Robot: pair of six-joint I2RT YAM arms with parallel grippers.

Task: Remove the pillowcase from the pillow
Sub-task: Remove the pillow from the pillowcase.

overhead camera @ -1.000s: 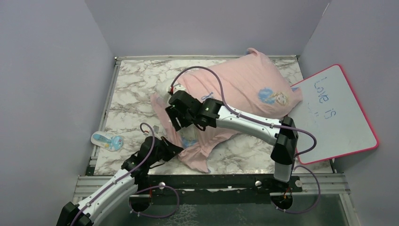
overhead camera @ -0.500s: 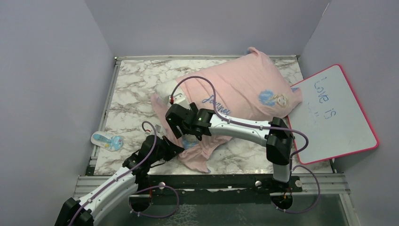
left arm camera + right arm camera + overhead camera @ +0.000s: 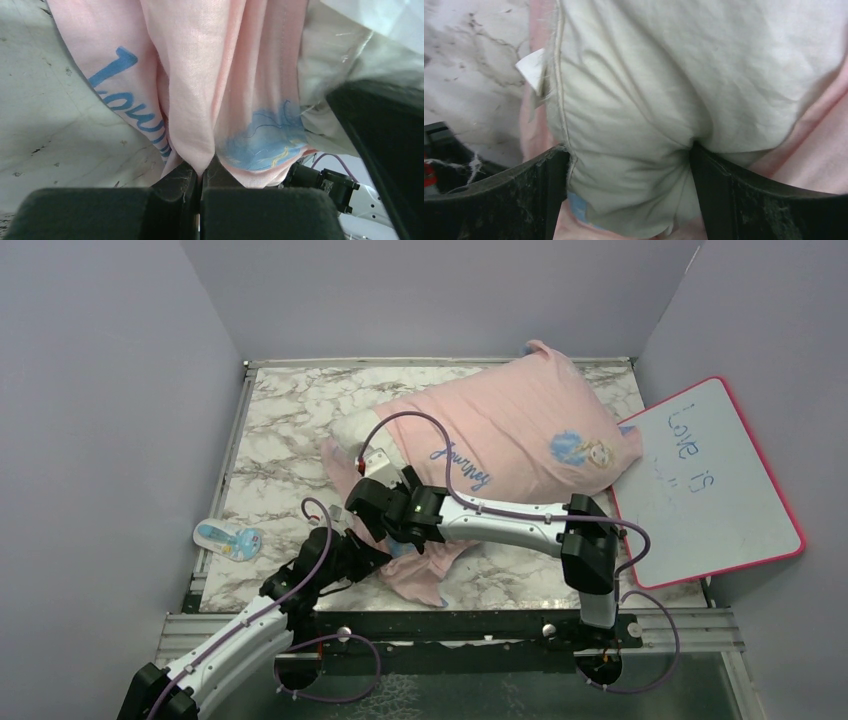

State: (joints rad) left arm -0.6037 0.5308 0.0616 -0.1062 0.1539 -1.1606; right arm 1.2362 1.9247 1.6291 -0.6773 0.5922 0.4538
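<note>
Limp pillowcase (image 3: 190, 75), squashy pillow (image 3: 649, 85)
Pinches a fold tight in left claw (image 3: 201, 176); straddles bare pillow corner, right claw (image 3: 629, 170) spread wide.

top: high, rear, looking down, wide | wrists: forward, tight on pillowcase (image 3: 190, 75) opening | shared: its near end

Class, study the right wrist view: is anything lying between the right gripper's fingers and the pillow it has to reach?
Nothing visible does. The right gripper straddles a bare corner of the pillow, white fabric touching both fingers; the pillowcase lies bunched beside it.
</note>
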